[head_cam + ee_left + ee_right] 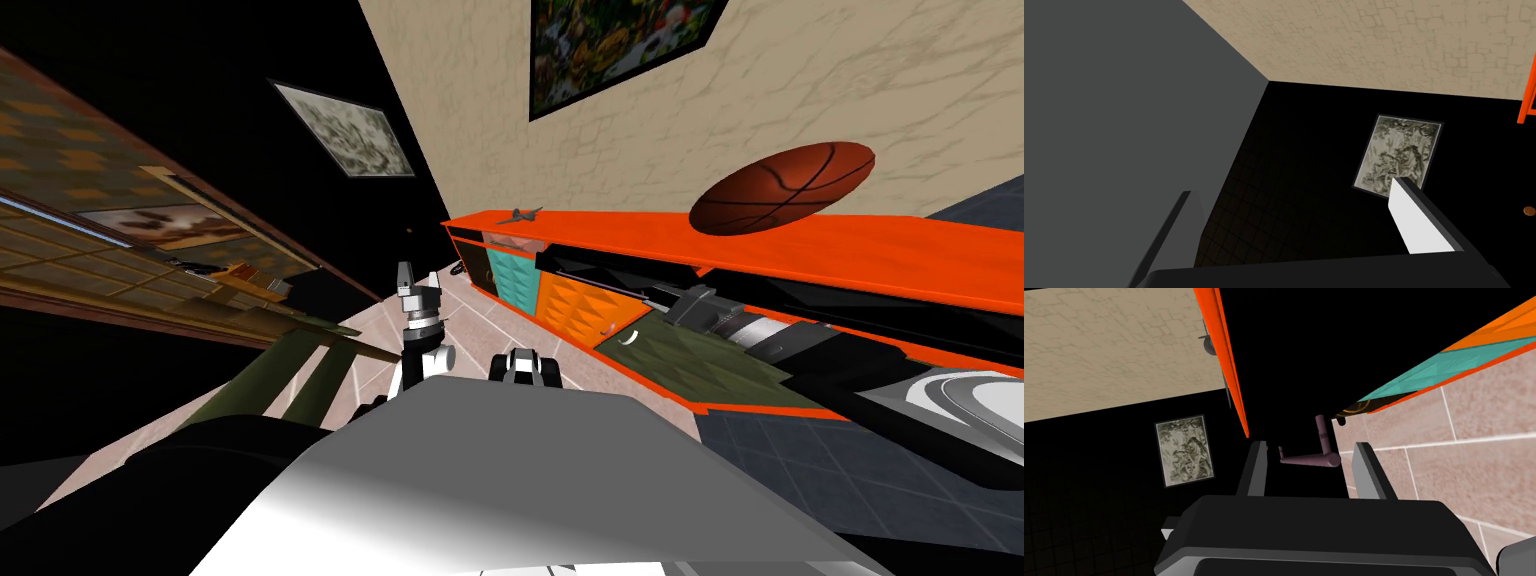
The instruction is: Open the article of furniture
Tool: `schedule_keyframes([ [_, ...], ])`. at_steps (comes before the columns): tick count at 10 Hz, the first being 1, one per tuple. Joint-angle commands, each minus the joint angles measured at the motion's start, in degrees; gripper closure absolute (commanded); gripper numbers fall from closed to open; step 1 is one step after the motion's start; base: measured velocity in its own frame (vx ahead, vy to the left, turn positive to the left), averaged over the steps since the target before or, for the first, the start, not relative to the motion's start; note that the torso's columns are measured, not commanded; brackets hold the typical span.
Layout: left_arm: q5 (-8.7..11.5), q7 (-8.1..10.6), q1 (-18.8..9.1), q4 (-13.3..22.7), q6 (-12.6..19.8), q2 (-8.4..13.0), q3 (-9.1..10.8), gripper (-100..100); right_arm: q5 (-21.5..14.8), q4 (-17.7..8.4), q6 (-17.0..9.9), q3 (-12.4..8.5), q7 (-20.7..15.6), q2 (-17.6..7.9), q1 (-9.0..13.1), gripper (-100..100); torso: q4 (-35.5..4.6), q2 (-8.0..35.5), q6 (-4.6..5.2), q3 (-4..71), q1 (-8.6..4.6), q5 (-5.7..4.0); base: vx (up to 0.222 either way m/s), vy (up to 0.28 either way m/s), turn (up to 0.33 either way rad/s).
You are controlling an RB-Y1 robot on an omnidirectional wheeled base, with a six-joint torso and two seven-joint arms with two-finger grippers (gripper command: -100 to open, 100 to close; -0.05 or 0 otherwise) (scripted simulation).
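Observation:
A long orange cabinet [800, 240] stands against the beige wall, with a teal door [515, 275] and an orange door [580, 300] on its front. One panel [700, 365], dark green with an orange rim, is a closed door. My right gripper [690, 300] is in front of the cabinet. In the right wrist view its fingers [1256, 463] sit spread apart short of a mauve L-shaped handle [1311, 460], so the right gripper [1309, 445] is open. My left gripper [405, 270] is raised away from the cabinet, and the left gripper [1294, 187] is wide open and holds nothing.
A basketball [780, 188] rests on the cabinet top, and a small grey object [522, 213] sits at its far end. A dark green piece of furniture [300, 370] stands to my left on the tiled floor [480, 340]. The white round shape at the right is part of my right arm.

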State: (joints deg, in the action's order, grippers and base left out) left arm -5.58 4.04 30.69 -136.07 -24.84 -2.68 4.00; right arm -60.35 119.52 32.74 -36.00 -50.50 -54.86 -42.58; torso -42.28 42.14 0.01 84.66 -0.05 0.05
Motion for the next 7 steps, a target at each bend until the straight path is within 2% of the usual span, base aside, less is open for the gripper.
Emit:
schedule_keyframes([
  [1, 0.0, 0.0, 0.01, 0.0, 0.0, 0.01, 0.01, 0, 1.33, 0.22, 0.97, -3.02, 3.14, -2.97, -0.14, -100, 0.13, -0.31, -0.03, 0.2, -0.25, -0.13, 0.048, -0.021, -0.085],
  [3, 0.0, 0.0, 0.02, 0.0, 0.0, 0.01, 0.01, 0, 2.25, 0.53, 1.63, -5.18, 5.22, -4.98, -0.41, -100, 0.07, -0.07, -0.02, 0.05, -0.08, -0.1, 0.042, -0.006, -0.074],
  [4, 0.0, 0.0, 0.02, 0.0, 0.0, 0.01, 0.01, 0, 1.99, 0.62, 1.5, -4.7, 4.62, -4.4, -0.54, -100, -0.01, 0.14, -0.05, -0.08, 0.1, -0.02, 0.016, 0.0, -0.011],
  [5, 0.0, 0.0, 0.01, 0.0, 0.0, 0.01, 0.01, 0, 2.01, 0.66, 1.49, -4.78, 4.9, -4.51, -0.56, 0, -0.05, 0.27, -0.03, -0.18, 0.13, -0.02, 0.006, -0.001, 0.004],
  [7, 0.0, 0.0, 0.01, 0.0, 0.0, 0.01, 0.01, 0, 2.0, 0.66, 1.49, -4.77, 4.88, -4.51, -0.55, 0, -0.04, 0.24, -0.01, -0.16, 0.06, -0.04, 0.0, 0.0, 0.0],
])
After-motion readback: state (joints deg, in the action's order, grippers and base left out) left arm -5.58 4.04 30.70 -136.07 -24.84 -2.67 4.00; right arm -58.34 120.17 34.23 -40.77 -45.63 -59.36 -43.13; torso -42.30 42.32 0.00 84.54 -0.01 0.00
